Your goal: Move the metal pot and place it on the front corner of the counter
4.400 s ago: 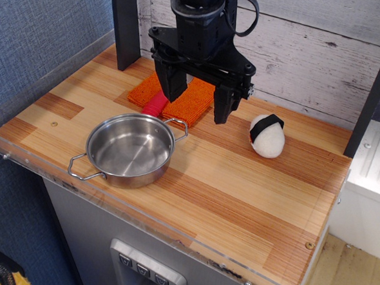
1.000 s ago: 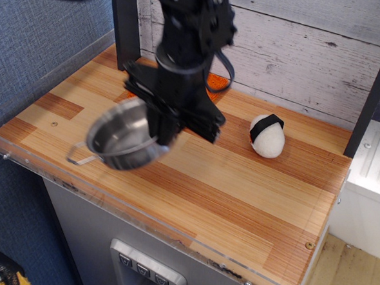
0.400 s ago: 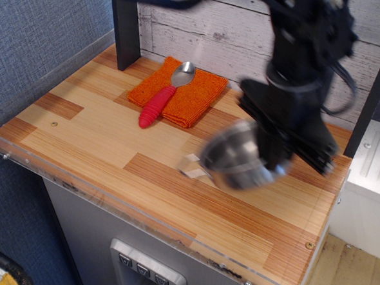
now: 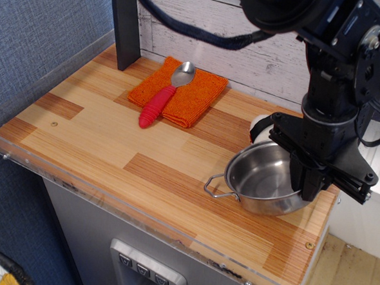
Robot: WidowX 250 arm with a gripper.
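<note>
Wood in light and reddish-brown plank stripes makes up the rectangular counter, which is rimmed with clear acrylic and sits over a grey cabinet body. At its back left stands a dark upright post, and just right of that lies a folded orange cloth. A metal spoon with a red handle rests diagonally on the cloth, its handle tip reaching off the cloth's front edge onto the wood. Further right, near the right end of the counter toward the front, sits the shallow round shiny stainless-steel pot, tilted slightly, one thin wire loop handle pointing left. A small white rounded object with a black band peeks out just behind the pot. The black robot gripper comes down over the pot's right rim, its fingers clamped on that rim.
</note>
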